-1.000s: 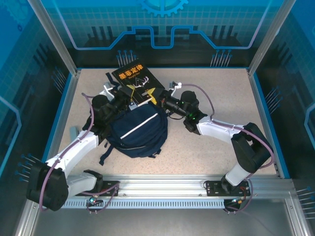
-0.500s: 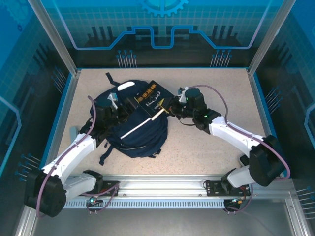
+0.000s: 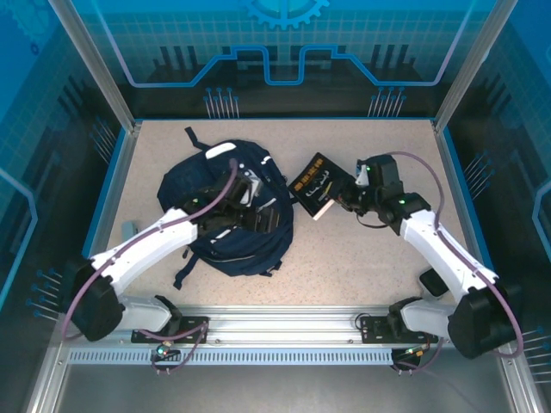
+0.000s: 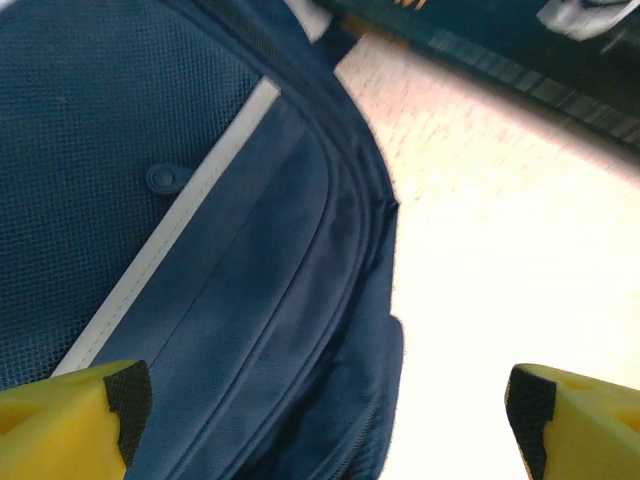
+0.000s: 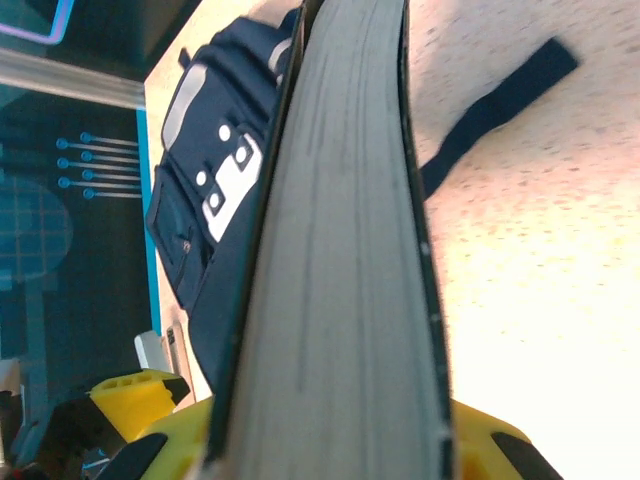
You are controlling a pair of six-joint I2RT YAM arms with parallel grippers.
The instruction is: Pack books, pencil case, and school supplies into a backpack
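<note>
So the backpack [image 3: 225, 225] lies flat on the speckled table [image 3: 370, 258], left of centre. Its long axis runs near-to-far, and the top end with the light grey patch points at the far edge. It's navy woven fabric, kinda lumpy, with a white stripe and rows of stitched seams that show up nicely in the left wrist view. The black book [image 3: 315, 183] is just to its right, clear of the bag. It sits on a diagonal with one corner aimed at the backpack, cover tilted up, thick and rigid with pale print. The right gripper [image 3: 343, 196] is clamped on its right side. In the right wrist view the book is edge-on, a grey page block between yellow fingers [image 5: 480, 445]. That arm reaches in from the near right with the elbow bent. The left arm stretches over the bag, and the left gripper [image 3: 250, 191] hangs above it with jaws spread wide, holding nothing. The pale pencil case [image 3: 128, 229] sits near the left edge.
</note>
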